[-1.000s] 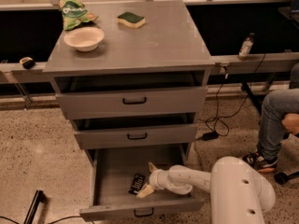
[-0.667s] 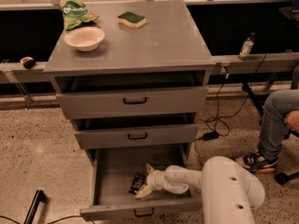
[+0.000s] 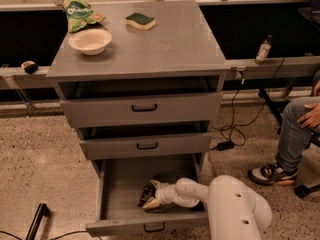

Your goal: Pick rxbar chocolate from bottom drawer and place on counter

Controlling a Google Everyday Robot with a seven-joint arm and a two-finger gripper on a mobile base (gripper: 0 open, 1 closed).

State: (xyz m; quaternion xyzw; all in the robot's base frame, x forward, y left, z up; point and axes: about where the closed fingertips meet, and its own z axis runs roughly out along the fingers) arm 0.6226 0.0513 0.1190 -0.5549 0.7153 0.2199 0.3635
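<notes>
The bottom drawer (image 3: 120,204) is pulled open. The rxbar chocolate (image 3: 146,195), a small black bar, lies in its middle. My gripper (image 3: 151,196) reaches into the drawer from the right, low over the drawer floor. Its pale fingers (image 3: 155,185) stand on either side of the bar and are closing on it. The counter (image 3: 165,44) is the grey top of the cabinet, well above the gripper.
On the counter stand a white bowl (image 3: 90,40), a green chip bag (image 3: 80,11) and a green-and-yellow sponge (image 3: 140,20). The two upper drawers (image 3: 145,108) are nearly shut. A seated person's leg (image 3: 292,134) is at the right, and cables (image 3: 235,129) lie on the floor.
My arm has slid a little to the left and deeper into the drawer, and the gripper has settled around the black bar. Everything on the counter is unchanged.
</notes>
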